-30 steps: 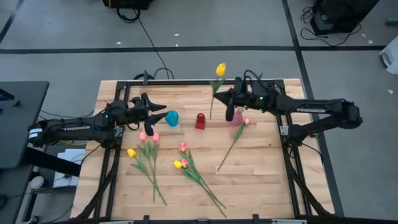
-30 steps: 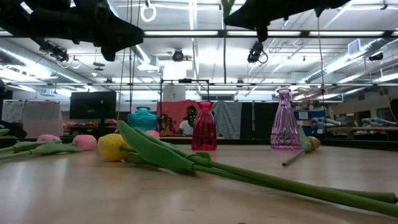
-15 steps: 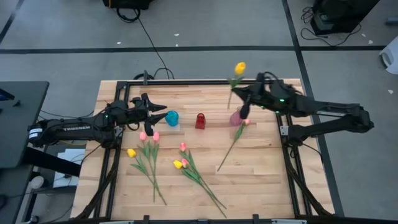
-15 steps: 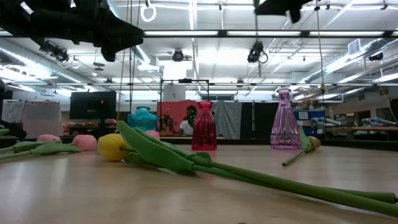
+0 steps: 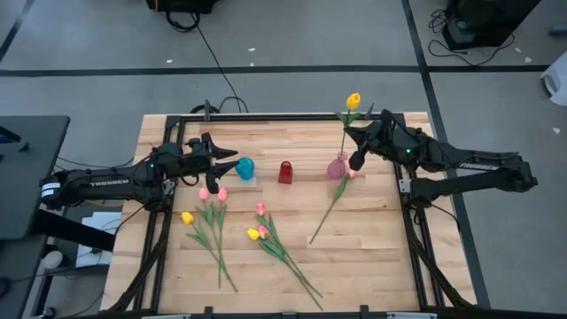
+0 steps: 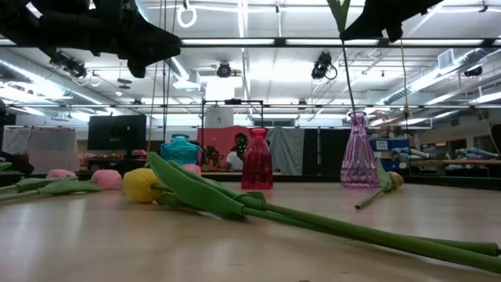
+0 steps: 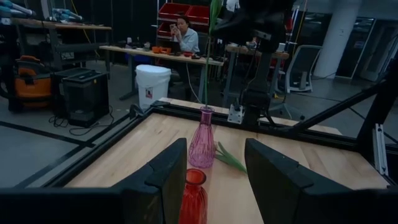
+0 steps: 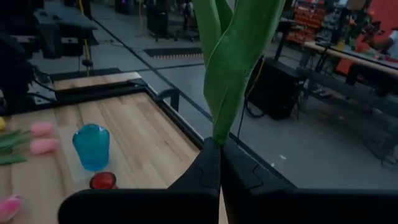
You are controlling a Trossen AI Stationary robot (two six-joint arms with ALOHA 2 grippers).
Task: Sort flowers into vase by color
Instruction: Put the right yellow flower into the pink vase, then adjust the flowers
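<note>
The left pincer [image 5: 232, 158] is hovering over the left half of the table [image 5: 372, 257], its fingers partly open and grasping nothing, just beside the blue vase [image 5: 244, 167]. The table is a pale wooden slab inside a black metal frame, standing on a grey floor crossed by dark tape lines and a black cable.

Loose flowers are lying on the wood in front of the vases: two pink tulips [image 5: 212, 194] and a yellow tulip [image 5: 187, 217] towards the left, then a pink one and a yellow-and-pink pair [image 5: 257, 234] nearer the middle, their long green stems trailing towards the near edge. In the low view a yellow bud [image 6: 142, 185] and a broad green leaf are filling the foreground.

A red vase [image 5: 285, 171] is standing in the middle of the row, and a pink vase [image 5: 337, 167] to its right. Another pink tulip [image 5: 331, 206] is lying with its head just beside the pink vase's base.

The right pincer [image 5: 353, 142] is clenched on the stem of a yellow flower [image 5: 353, 101], holding it upright with the stem running down to the mouth of the pink vase; whether the tip is inside cannot be told.

Beyond the table the room is a large workshop with strip lights, benches, red bins, a white bucket, and a person [image 7: 184, 34] sitting at a far bench
</note>
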